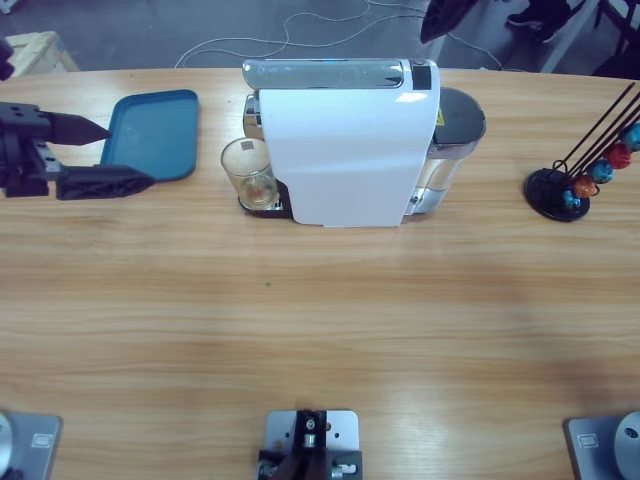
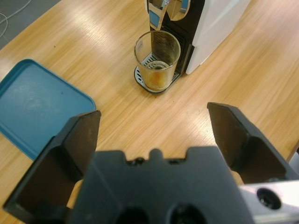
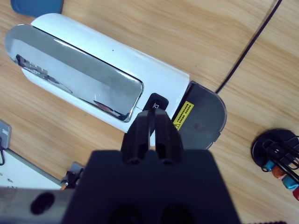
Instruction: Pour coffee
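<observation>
A clear glass tumbler (image 1: 250, 172) stands on the drip tray of a white coffee machine (image 1: 345, 140), under its spout. A shallow layer of amber-brown coffee (image 2: 156, 80) lies at the bottom of the tumbler (image 2: 156, 53). My left gripper (image 1: 125, 155) is open at the table's left, over the edge of a blue tray, its jaws pointing at the glass from a distance. In the left wrist view the left gripper (image 2: 152, 114) holds nothing. My right gripper (image 3: 150, 116) is shut and empty, its tips above the black button on top of the machine (image 3: 93, 74).
A blue tray (image 1: 150, 135) lies left of the machine. A black capsule stand (image 1: 585, 180) with blue, red and orange capsules sits at the right edge. Cables run over the floor behind the table. A dark arm part (image 1: 445, 20) shows at the top edge.
</observation>
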Tool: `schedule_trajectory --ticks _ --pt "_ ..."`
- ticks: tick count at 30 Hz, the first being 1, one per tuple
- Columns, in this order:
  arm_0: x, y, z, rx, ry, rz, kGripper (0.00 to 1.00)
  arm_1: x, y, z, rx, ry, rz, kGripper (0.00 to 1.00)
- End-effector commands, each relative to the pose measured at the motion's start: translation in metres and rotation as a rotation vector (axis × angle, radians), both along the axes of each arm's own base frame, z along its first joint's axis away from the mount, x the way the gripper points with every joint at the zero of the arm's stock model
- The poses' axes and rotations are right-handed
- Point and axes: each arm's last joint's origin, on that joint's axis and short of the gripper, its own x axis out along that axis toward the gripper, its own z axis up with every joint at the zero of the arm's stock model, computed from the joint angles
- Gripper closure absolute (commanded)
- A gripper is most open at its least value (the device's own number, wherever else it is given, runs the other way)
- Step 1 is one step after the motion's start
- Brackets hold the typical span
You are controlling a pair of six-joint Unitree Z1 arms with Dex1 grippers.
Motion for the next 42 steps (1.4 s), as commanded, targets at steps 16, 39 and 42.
schedule_trajectory --ticks 16,39,42 --pt "0.003 -0.005 -0.012 0.023 0.035 -0.023 0.0 0.019 0.018 -0.046 -0.082 0.092 0.013 1.0" --pt "0.005 -0.007 -0.015 0.028 0.04 -0.024 0.0 -0.004 0.011 0.006 -0.03 -0.056 0.026 0.834" --pt "0.004 -0.006 -0.012 0.017 0.033 -0.027 0.0 -0.031 -0.001 0.042 0.014 -0.126 0.02 0.0"
